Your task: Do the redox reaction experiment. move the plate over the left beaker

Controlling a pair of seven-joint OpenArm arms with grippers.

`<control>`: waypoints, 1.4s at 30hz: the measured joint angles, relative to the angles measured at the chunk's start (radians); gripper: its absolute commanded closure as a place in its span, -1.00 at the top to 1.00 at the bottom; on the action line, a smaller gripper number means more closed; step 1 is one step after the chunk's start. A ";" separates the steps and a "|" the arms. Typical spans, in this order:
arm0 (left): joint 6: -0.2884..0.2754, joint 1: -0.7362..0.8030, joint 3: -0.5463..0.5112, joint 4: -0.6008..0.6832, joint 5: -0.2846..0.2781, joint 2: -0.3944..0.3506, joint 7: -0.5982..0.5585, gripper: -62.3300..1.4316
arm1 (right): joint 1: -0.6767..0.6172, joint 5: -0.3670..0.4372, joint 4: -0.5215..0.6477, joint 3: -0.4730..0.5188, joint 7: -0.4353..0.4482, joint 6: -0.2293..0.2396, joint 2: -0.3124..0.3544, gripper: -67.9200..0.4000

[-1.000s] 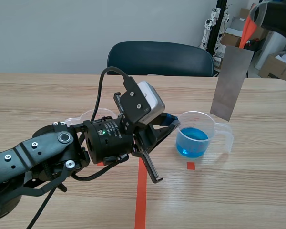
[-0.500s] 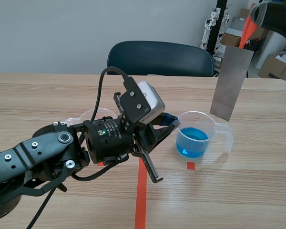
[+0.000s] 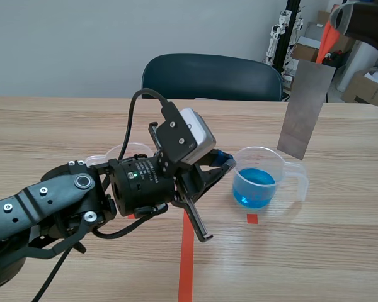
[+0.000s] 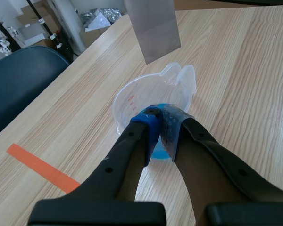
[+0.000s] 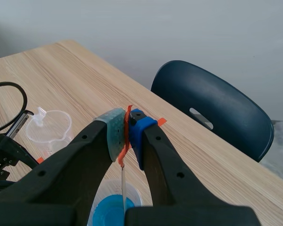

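Note:
A grey metal plate [image 3: 305, 107] hangs upright from an orange tape tab [image 3: 327, 41], and my right gripper [image 3: 337, 20] is shut on that tab, high at the right. The plate's lower corner is just beyond a clear beaker of blue liquid [image 3: 258, 177]. In the right wrist view the plate [image 5: 123, 181] shows edge-on under the right gripper [image 5: 126, 128], above the blue beaker [image 5: 111, 209]. An empty clear beaker [image 3: 121, 153] stands to the left, partly hidden by my left arm. The left gripper [image 3: 223, 162] is shut on nothing, its tips [image 4: 159, 117] close to the blue beaker [image 4: 151, 96].
A dark blue chair [image 3: 211, 77] stands at the table's far edge. Orange tape marks [image 3: 188, 251] lie on the wooden table near the front. The left arm [image 3: 82, 201] fills the space between the two beakers. Boxes and equipment [image 3: 365, 88] sit beyond the far right corner.
The left arm has shifted very slightly to the left. The plate and the right gripper have stayed where they were.

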 measured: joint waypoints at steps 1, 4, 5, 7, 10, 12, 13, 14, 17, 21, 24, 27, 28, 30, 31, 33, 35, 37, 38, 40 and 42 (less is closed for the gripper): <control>-0.002 0.001 0.000 0.006 0.000 -0.012 -0.001 -0.87 | 0.000 0.000 0.000 0.000 0.000 0.000 0.000 -0.98; -0.002 0.027 -0.021 0.046 0.000 -0.056 -0.027 -0.87 | 0.000 -0.001 0.000 0.000 0.000 0.000 0.000 -0.98; -0.002 0.047 -0.040 0.063 0.000 -0.068 -0.028 -0.87 | 0.000 -0.002 0.000 0.000 0.000 0.000 0.000 -0.98; -0.002 0.092 -0.083 0.101 0.000 -0.089 -0.034 -0.87 | 0.000 -0.029 0.000 0.000 0.000 0.000 0.000 -0.98; 0.001 0.156 -0.126 0.143 0.000 -0.118 -0.076 -0.87 | 0.000 -0.056 0.000 0.000 0.000 0.000 0.000 -0.98; 0.000 0.198 -0.146 0.156 0.000 -0.138 -0.101 -0.87 | 0.000 -0.058 0.000 0.000 0.000 0.000 0.000 -0.98; -0.001 0.217 -0.157 0.156 0.000 -0.147 -0.117 -0.87 | 0.000 -0.058 0.000 0.000 0.000 0.000 0.000 -0.98; -0.001 0.237 -0.167 0.156 0.000 -0.156 -0.129 -0.87 | 0.000 -0.058 0.000 0.000 0.000 0.000 0.000 -0.98; -0.002 0.300 -0.201 0.156 0.001 -0.189 -0.179 -0.87 | 0.000 -0.058 0.000 0.000 0.005 0.003 0.000 -0.98; -0.001 0.384 -0.258 0.155 0.002 -0.223 -0.276 -0.87 | 0.000 -0.058 0.000 0.000 0.043 0.010 -0.003 -0.98; 0.001 0.436 -0.303 0.155 0.005 -0.236 -0.296 -0.87 | 0.000 -0.058 0.000 0.000 0.042 0.026 -0.019 -0.98; 0.002 0.490 -0.344 0.151 0.033 -0.242 -0.354 -0.87 | 0.003 -0.058 0.000 0.000 0.042 0.064 -0.042 -0.98; 0.005 0.505 -0.353 0.145 0.057 -0.245 -0.380 -0.87 | 0.003 -0.059 0.000 0.000 0.041 0.079 -0.044 -0.98; 0.021 0.536 -0.373 0.116 0.084 -0.246 -0.415 -0.87 | 0.019 -0.059 0.000 0.000 0.033 0.100 -0.056 -0.98; 0.022 0.547 -0.381 0.093 0.090 -0.246 -0.431 -0.87 | 0.030 -0.060 0.000 0.000 0.030 0.107 -0.061 -0.98; 0.023 0.562 -0.386 0.034 0.088 -0.246 -0.463 -0.87 | 0.062 -0.059 0.000 0.000 0.030 0.114 -0.076 -0.98; 0.021 0.565 -0.386 -0.034 0.088 -0.246 -0.511 -0.87 | 0.089 -0.059 0.000 0.000 0.024 0.114 -0.094 -0.98; 0.048 0.563 -0.386 -0.109 0.086 -0.245 -0.563 -0.87 | 0.110 -0.060 0.000 0.000 -0.003 0.114 -0.116 -0.98; 0.056 0.562 -0.386 -0.145 0.080 -0.245 -0.589 -0.87 | 0.119 -0.070 0.000 0.000 -0.004 0.114 -0.129 -0.98; 0.067 0.562 -0.386 -0.213 0.079 -0.245 -0.655 -0.87 | 0.136 -0.086 0.000 0.000 -0.005 0.114 -0.150 -0.98; 0.084 0.562 -0.386 -0.274 0.064 -0.233 -0.710 -0.87 | 0.154 -0.085 0.000 0.000 -0.010 0.114 -0.166 -0.98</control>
